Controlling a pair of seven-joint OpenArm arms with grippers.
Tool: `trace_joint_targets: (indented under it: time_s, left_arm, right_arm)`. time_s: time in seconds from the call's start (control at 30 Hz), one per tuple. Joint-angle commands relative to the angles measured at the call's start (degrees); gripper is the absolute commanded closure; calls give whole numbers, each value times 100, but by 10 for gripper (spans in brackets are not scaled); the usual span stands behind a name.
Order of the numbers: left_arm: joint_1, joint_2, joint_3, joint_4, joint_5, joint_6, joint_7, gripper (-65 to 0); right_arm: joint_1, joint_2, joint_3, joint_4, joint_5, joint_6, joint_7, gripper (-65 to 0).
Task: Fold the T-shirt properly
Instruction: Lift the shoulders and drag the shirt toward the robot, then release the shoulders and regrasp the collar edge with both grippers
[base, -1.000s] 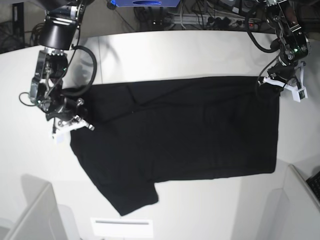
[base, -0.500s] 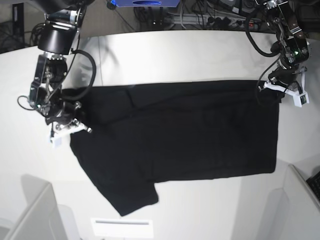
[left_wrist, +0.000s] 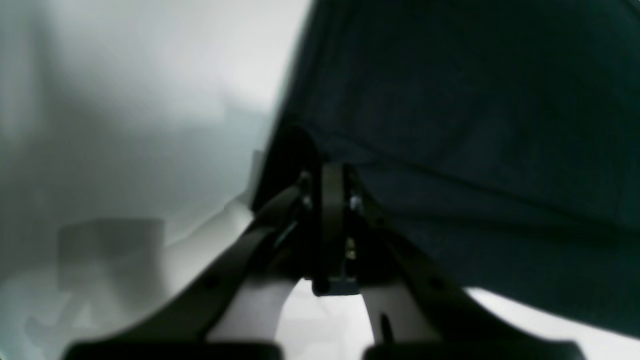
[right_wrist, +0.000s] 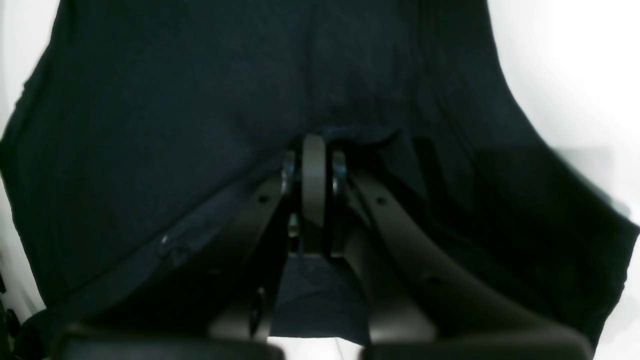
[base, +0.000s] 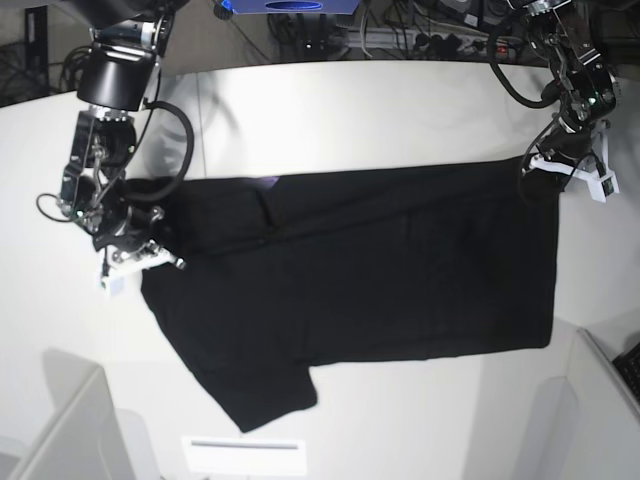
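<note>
1. Across the middle of the worktop (base: 330, 110) lies the T-shirt (base: 380, 270), plain black side up, one sleeve pointing to the near edge.
2. The cloth is pinched at a far corner by the left gripper (base: 560, 172) and further in by the right gripper (base: 132, 255), jaws clamped tight on fabric, probably to carry that edge over for a fold.
3. Soft matte knit, lightly creased; smooth white worktop.

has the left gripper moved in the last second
Yes. The left gripper, shut on the T-shirt corner, has shifted slightly outward toward the table's edge.
</note>
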Motion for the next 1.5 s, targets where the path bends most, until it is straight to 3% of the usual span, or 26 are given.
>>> trace_joint_targets:
  time_s: [0.0,0.47,0.73,1.47]
  left_arm:
    - [-25,-87,-46,112,-21,10,-112,0]
    - [-447,-96,7,-55,-21,18,-86,0]
    - [-456,-96,-28,-196,-21,18,-86,0]
    - [-552,-96,-327,-222,-21,18,-86,0]
  right_arm:
    - [135,57,4,85,66,51,113,0]
    - [434,14,-5,-205,93,51,113,0]
    - [469,-66,-770,-311,66,51,561,0]
    - [636,101,-418,-539,58,42,596,0]
